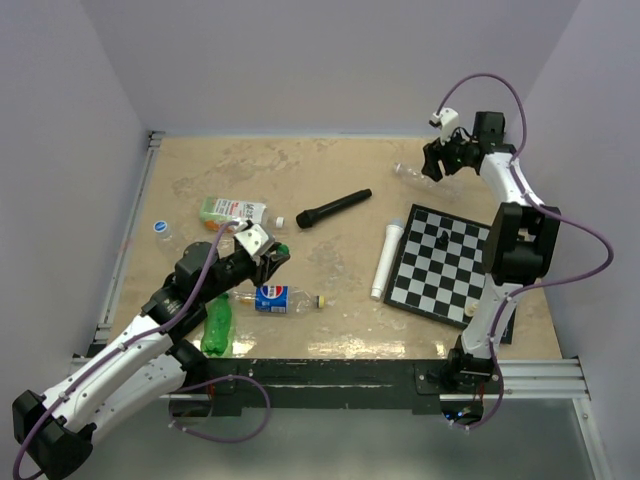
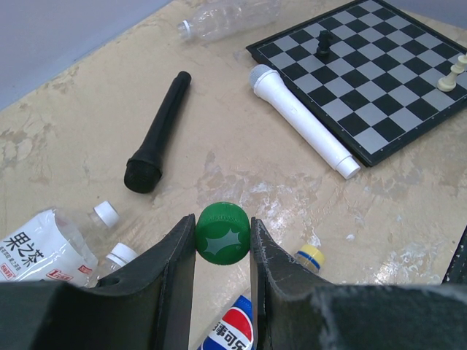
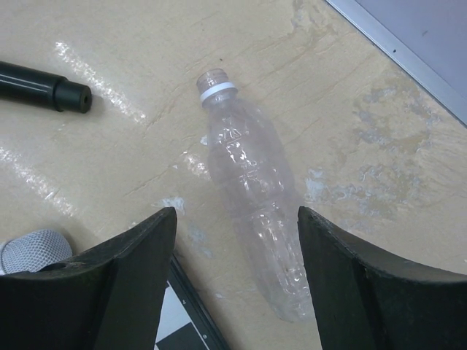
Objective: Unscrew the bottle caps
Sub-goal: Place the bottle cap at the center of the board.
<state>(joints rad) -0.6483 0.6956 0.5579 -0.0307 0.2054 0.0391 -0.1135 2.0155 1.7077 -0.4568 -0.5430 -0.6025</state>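
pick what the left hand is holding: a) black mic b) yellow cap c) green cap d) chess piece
c: in the left wrist view the left hand is shut on the green cap, pinched between its two fingers.

White-and-black left arm (image 1: 120,370) and right arm (image 1: 490,315) trail purple cables (image 1: 488,76).

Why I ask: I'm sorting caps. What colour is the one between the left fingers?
The cap is green; the left wrist view shows it best.
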